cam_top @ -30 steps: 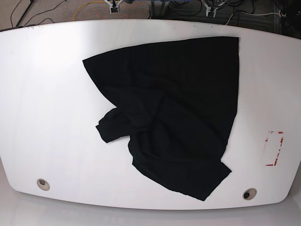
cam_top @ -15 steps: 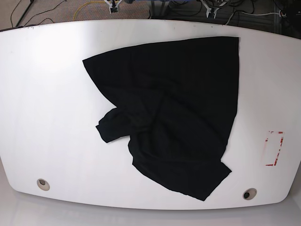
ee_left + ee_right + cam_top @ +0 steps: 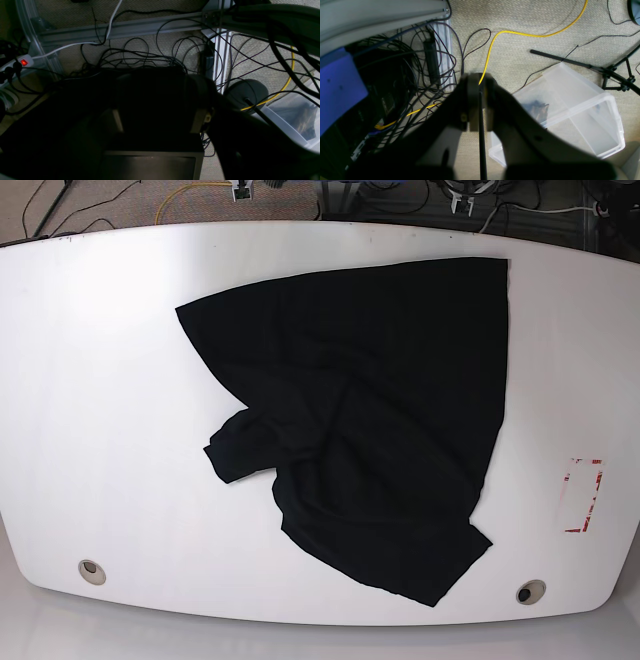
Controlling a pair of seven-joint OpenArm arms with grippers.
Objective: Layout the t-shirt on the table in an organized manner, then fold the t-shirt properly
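Observation:
The black t-shirt (image 3: pixel 375 415) lies crumpled on the white table (image 3: pixel 100 380), spread from the far right toward the near middle. One sleeve is bunched at its left (image 3: pixel 235 448) and a corner points to the near edge. No print shows. Both arms are pulled back beyond the far edge. Only the tips of the right gripper (image 3: pixel 241 192) and the left gripper (image 3: pixel 465 186) show. In the right wrist view the right gripper (image 3: pixel 479 105) is shut and empty over the floor. In the dim left wrist view the left gripper (image 3: pixel 160 117) has its jaws apart and holds nothing.
Two metal grommets (image 3: pixel 91 570) (image 3: pixel 530 591) sit near the front edge, and a red-and-white mark (image 3: pixel 582 495) is at the right. Beyond the table are floor cables, a clear plastic bin (image 3: pixel 572 110), a power strip (image 3: pixel 17 63) and a tripod base (image 3: pixel 246 93).
Both gripper tips at the far edge have drawn back further out of the base view. The t-shirt has not moved.

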